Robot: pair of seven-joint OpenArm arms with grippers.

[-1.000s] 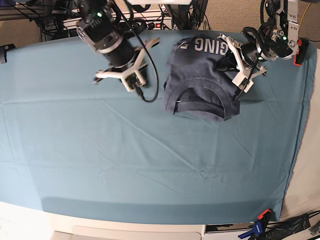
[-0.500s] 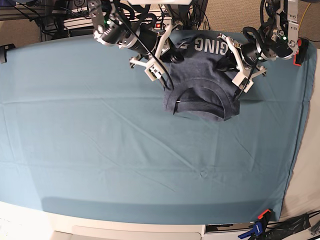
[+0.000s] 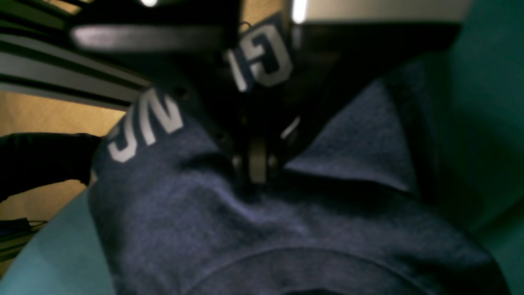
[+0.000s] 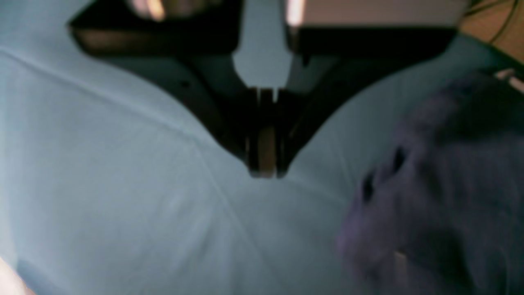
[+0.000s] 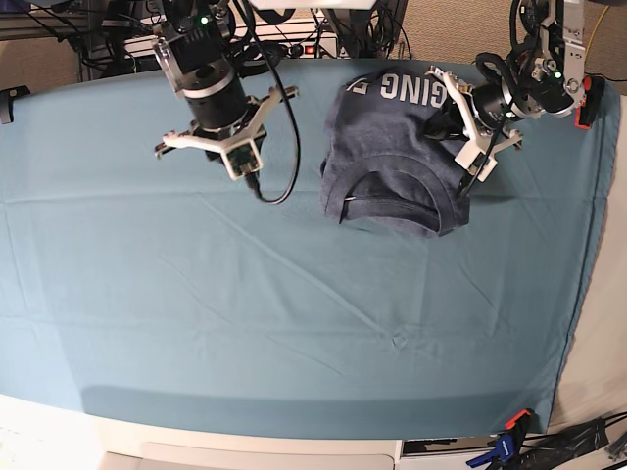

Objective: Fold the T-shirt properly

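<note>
Currently the T-shirt (image 5: 392, 157) sits bunched in a rough folded heap on the teal table cloth (image 5: 294, 313), directly under the left gripper (image 5: 453, 125). That gripper's jaws are closed on nothing, above the heap — the left wrist view shows the dark cloth gathered beneath the fingertips (image 3: 258, 164), white lettering (image 3: 262, 57) just above them and the ribbed neck curve below. From the base view the collar (image 5: 392, 196) lies on the near side of the heap, away from the gripper, lettering on the far side. The right gripper (image 5: 230, 157) hangs over bare cloth, well apart from the shirt, jaws pressed together and holding nothing — its wrist view shows the closed tips (image 4: 264, 164) over pale cloth with the shirt's edge (image 4: 442, 196) off to one side, blurred.
</note>
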